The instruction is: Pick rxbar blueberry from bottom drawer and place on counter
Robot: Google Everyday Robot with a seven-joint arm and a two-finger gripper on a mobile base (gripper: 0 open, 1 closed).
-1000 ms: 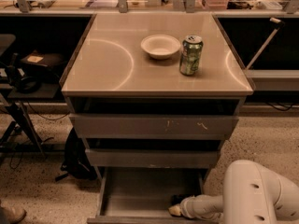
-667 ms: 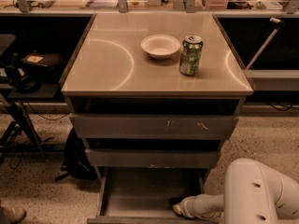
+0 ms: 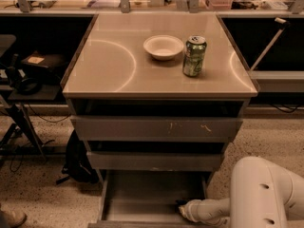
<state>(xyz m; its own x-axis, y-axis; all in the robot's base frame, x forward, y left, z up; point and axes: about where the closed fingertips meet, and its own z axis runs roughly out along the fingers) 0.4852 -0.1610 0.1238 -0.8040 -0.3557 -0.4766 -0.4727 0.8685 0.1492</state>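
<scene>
The bottom drawer (image 3: 142,201) is pulled open below two shut grey drawers, showing a plain grey floor. My gripper (image 3: 182,208) reaches into its right front corner from the white arm (image 3: 256,194) at lower right. A small dark shape right at the gripper tip may be the rxbar blueberry (image 3: 180,204); it is mostly hidden. The counter (image 3: 118,65) is a glossy beige tabletop above the drawers.
A white bowl (image 3: 163,46) and a green soda can (image 3: 194,56) stand on the counter's right half. A dark bag (image 3: 78,160) lies on the floor left of the drawers. Desks with cables flank both sides.
</scene>
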